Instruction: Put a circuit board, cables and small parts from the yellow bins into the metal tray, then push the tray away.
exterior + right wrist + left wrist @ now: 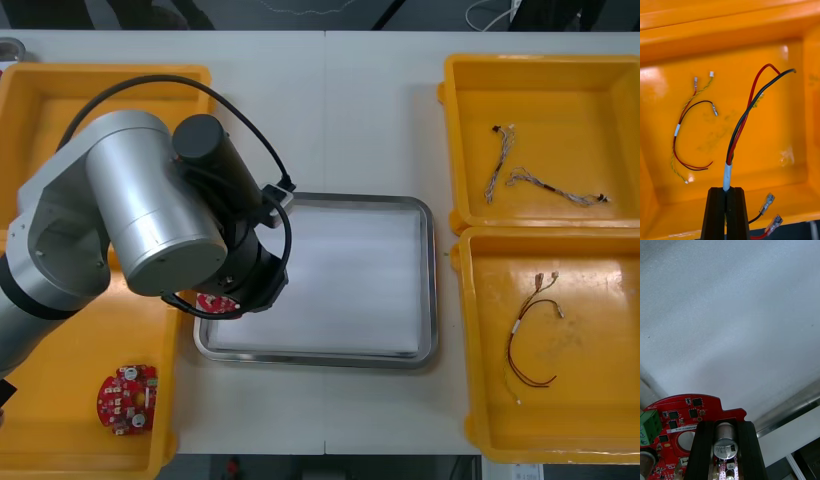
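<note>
Now the left end effector point(725, 433) clamps the circuit board point(677, 416) with the tray point(790, 408) right beneath, ready to drop, while the right end effector point(726, 192) pinches a red-and-black cable point(748, 112) clear of the bin point(771, 142) below.

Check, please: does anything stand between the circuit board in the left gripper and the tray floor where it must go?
Nothing visible does. The left gripper holds the circuit board over the left near part of the metal tray; the white floor there is bare. The right gripper holds a red and black cable over a yellow bin.
</note>
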You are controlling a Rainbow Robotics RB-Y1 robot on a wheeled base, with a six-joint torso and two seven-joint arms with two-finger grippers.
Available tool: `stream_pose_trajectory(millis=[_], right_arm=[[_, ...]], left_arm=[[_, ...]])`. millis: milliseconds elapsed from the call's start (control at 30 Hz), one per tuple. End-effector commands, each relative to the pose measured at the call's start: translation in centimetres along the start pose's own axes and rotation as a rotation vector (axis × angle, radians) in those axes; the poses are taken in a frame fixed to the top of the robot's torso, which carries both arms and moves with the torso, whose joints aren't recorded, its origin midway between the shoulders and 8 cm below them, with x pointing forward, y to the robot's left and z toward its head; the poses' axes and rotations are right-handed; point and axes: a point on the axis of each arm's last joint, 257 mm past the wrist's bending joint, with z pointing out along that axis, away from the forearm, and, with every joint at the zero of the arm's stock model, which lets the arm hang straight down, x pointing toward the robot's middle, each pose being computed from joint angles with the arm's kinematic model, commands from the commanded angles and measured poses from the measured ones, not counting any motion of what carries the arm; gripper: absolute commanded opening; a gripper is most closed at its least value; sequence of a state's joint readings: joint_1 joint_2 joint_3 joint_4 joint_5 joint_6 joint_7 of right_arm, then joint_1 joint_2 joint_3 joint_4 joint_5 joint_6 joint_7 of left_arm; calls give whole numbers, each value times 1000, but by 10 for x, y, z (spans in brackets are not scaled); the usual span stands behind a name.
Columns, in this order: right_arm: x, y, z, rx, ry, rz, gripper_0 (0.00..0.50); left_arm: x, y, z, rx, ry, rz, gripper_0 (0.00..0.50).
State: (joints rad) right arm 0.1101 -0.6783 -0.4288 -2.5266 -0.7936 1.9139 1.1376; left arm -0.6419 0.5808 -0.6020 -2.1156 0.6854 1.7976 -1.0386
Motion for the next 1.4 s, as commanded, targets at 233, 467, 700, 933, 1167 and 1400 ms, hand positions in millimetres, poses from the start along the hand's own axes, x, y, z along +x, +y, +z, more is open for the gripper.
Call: stream_pose_trajectory(millis=[233, 467, 700, 933, 1167, 1400], right_arm=[[-29, 23, -27, -32, -63, -331, 0], [-23, 34, -25, -32, -23, -494, 0], [-27, 52, -32, -86, -35, -543, 0], [-23, 59, -31, -100, -17, -591, 0], [-21, 64, -31, -112, -12, -617, 0], [-18, 69, -30, -124, -5, -636, 0]], left_arm=[[-14, -23, 34, 16, -21, -27, 0], [-8, -25, 50, 3, -16, -17, 0], [-3, -21, 62, 0, -5, -25, 1], [2, -18, 66, -11, -4, -31, 101], [-1, -15, 64, -15, -12, -42, 500], [-11, -12, 40, -15, -38, -68, 500]])
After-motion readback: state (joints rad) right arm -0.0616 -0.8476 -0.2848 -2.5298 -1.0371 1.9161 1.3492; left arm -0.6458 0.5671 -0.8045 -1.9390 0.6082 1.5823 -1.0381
